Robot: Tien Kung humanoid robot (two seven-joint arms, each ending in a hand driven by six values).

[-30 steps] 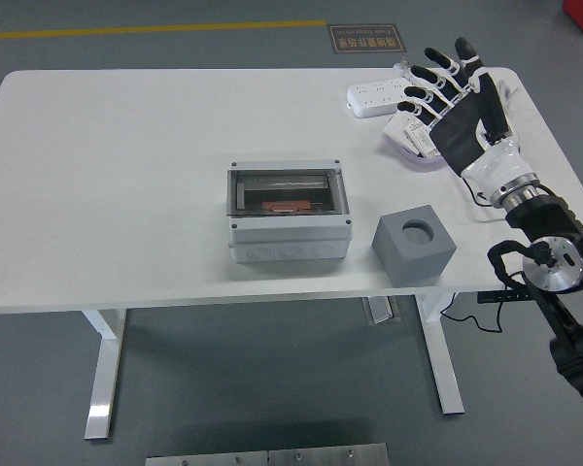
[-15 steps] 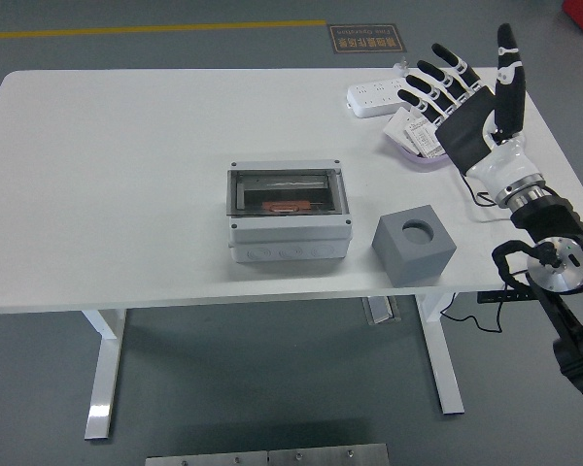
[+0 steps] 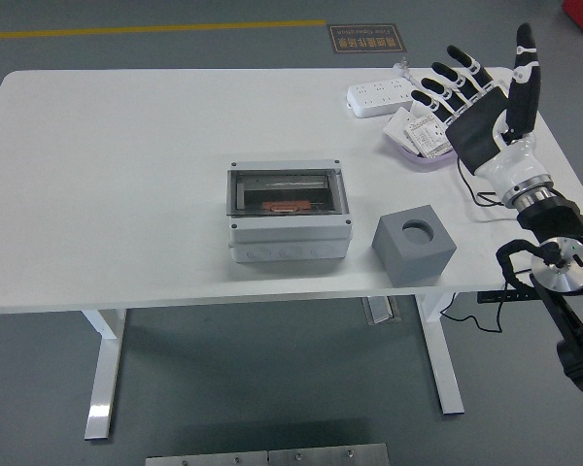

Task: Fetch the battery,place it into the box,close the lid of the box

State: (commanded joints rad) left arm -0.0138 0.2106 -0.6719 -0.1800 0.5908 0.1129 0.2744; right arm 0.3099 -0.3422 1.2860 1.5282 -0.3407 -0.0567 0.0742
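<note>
Right now the robot's black five-fingered right hand (image 3: 484, 115) hangs over the far right part of the white table (image 3: 126, 175), its 5 fingers (image 3: 460, 74) spread apart and holding nothing, thumb pointing up. Just beside and partly under the fingertips sits a shallow pale purple dish (image 3: 415, 154) filled with small white packets (image 3: 420, 133) (whether these are the batteries cannot be told). A white power strip (image 3: 379, 96) lies just behind the dish, near the far edge. Near the table's middle stands the grey rectangular plastic box (image 3: 290, 223), its clear lid (image 3: 285, 190) lying flat over the top, with something reddish-brown visible through it. To the box's right, apart from it, rests a grey cube with a round hole (image 3: 414, 246) in its top face.
</note>
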